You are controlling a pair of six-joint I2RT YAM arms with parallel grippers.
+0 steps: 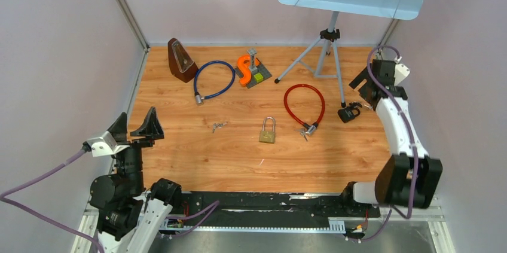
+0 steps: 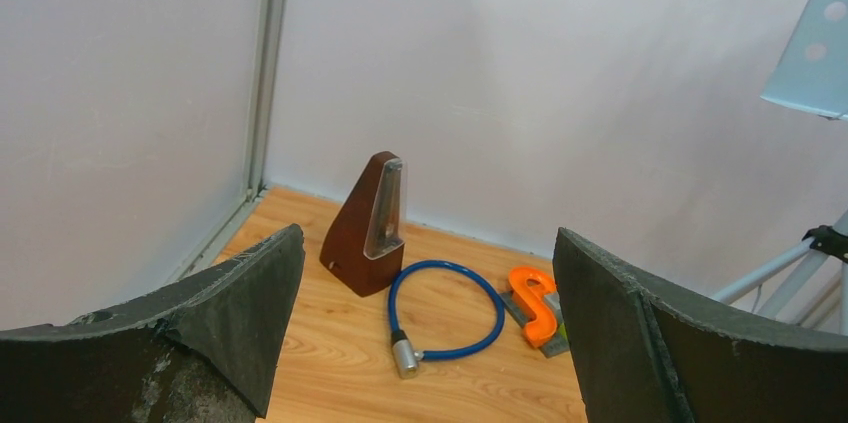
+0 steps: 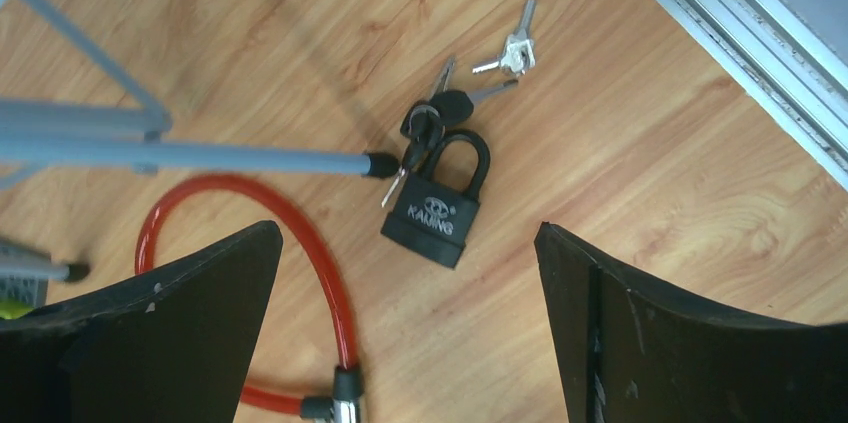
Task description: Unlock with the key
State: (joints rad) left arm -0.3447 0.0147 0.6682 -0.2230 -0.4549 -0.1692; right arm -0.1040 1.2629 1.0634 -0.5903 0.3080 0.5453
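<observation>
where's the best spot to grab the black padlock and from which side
Take the black padlock by its body, jaws across the two short ends, coming straight down from above. It lies flat on the table, so only those side edges offer a hold. Avoid the shackle end: keys hang through it, and a tripod leg ends right beside it.

Bright, even light; sharp, soft-shadowed views

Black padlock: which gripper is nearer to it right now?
Right. The right gripper hangs open almost over the black padlock; the left gripper is far off to its left.
</observation>
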